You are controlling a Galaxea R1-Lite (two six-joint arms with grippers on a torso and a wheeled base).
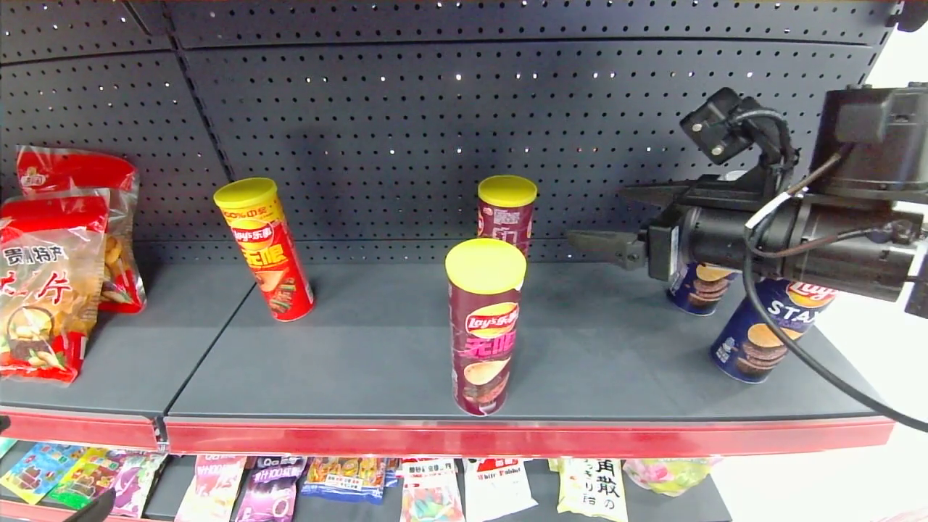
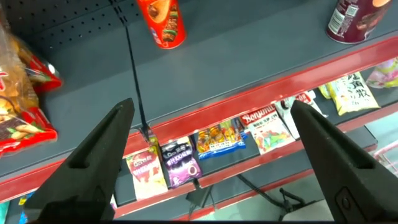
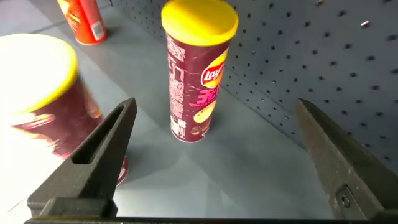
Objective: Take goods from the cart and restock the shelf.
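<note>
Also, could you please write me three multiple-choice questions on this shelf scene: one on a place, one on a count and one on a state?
1. Where on the shelf does the red can stand?
A. To the robot's left of the front maroon can and the back maroon can.
B. Between those two.
C. To their right.

2. How many maroon cans with yellow lids stand on that shelf?
A. One.
B. Two.
C. Four.

3. In what state is the right gripper?
A. Shut on a maroon can.
B. Open, holding nothing.
C. Shut on the red can.

Answers:
1 A: the head view shows the red can left of both maroon ones.
2 B: only the front and back cans are maroon.
3 B: its fingers stand apart, clear of every can.
</note>
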